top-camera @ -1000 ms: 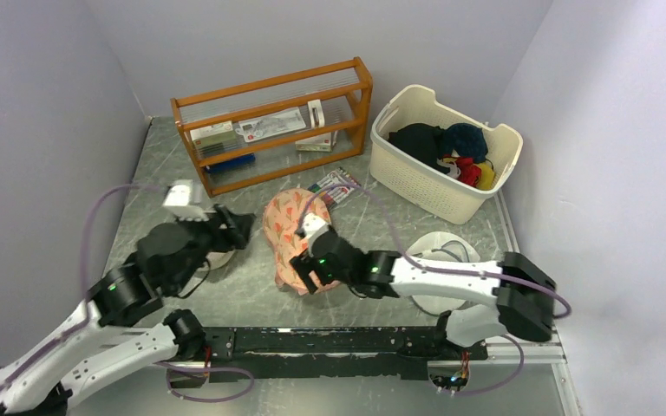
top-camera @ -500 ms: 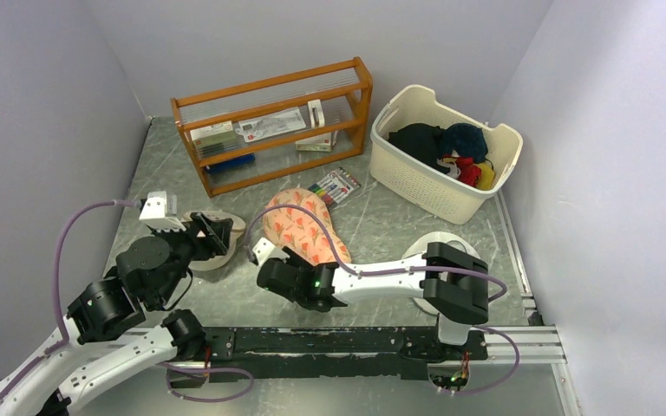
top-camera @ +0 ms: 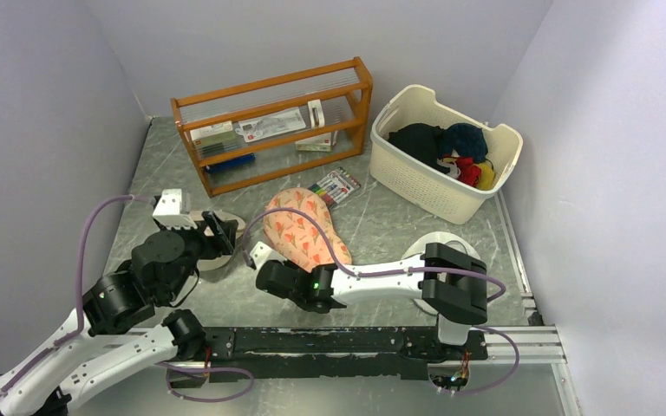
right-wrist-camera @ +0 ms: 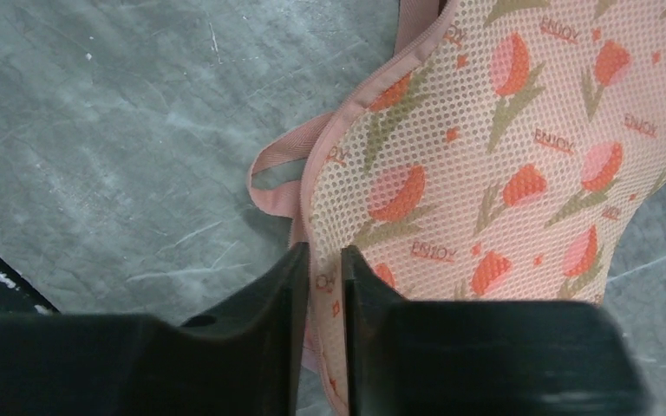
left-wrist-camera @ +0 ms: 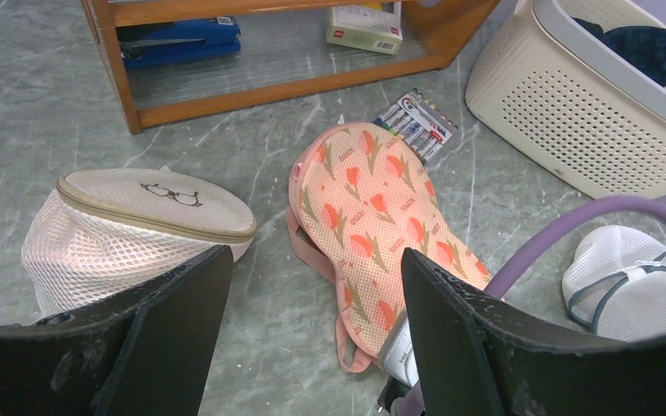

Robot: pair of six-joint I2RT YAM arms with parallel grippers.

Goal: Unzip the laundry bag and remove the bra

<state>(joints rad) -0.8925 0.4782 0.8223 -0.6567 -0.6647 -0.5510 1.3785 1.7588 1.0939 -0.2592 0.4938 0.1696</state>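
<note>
Colours & prints on the tabletop
Laundry bag (top-camera: 299,227): peach mesh w/ orange-red & pink tulips, green leaves, pink trim. Pouch (left-wrist-camera: 152,204): beige top w/ black specs drawing, white mesh sides. Basket (top-camera: 416,182): cream; clothes (top-camera: 451,147) dk, red, yellow. Rack (left-wrist-camera: 295,87): orange-brown wood. Stapler (left-wrist-camera: 178,39): blue. Table (top-camera: 381,230): grey marbled. Cable (left-wrist-camera: 607,206): purple.

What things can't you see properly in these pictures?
- The bra: no view shows it; the laundry bag has a flowery cover that hides its inside.
- Zip pull: in the right wrist view, the right claw covers the bag's edge there.
- Clothes in the basket: in the top view, too small and piled to tell apart.
</note>
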